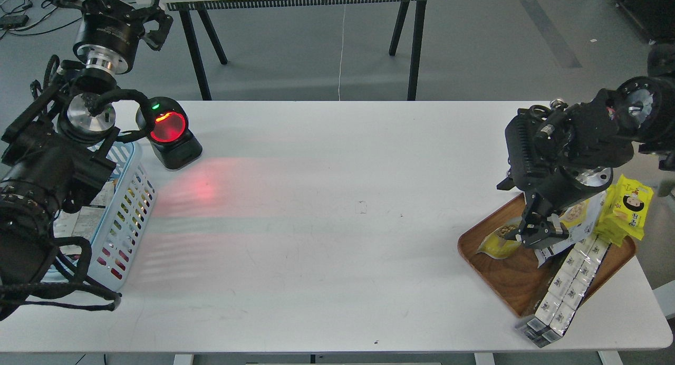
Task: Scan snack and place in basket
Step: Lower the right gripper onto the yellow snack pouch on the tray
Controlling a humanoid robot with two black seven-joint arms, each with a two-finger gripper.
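Note:
Two snack pouches with yellow lower parts lie on the wooden tray [506, 283] at the right. One pouch [495, 245] shows at the tray's left edge, the other [580, 220] leans behind my arm. My right gripper [539, 234] points down onto the tray between them, its fingers wide open and touching the pouches; the arm hides much of both. The light blue basket [129, 204] stands at the table's left edge, partly behind my left arm. My left gripper [120, 14] is raised at the far left, open and empty.
A black barcode scanner [170, 134] with a red glowing window stands beside the basket and casts red light on the table. A bright yellow packet with a cartoon face [630, 209] and a row of white boxes [572, 280] lie on the tray's right side.

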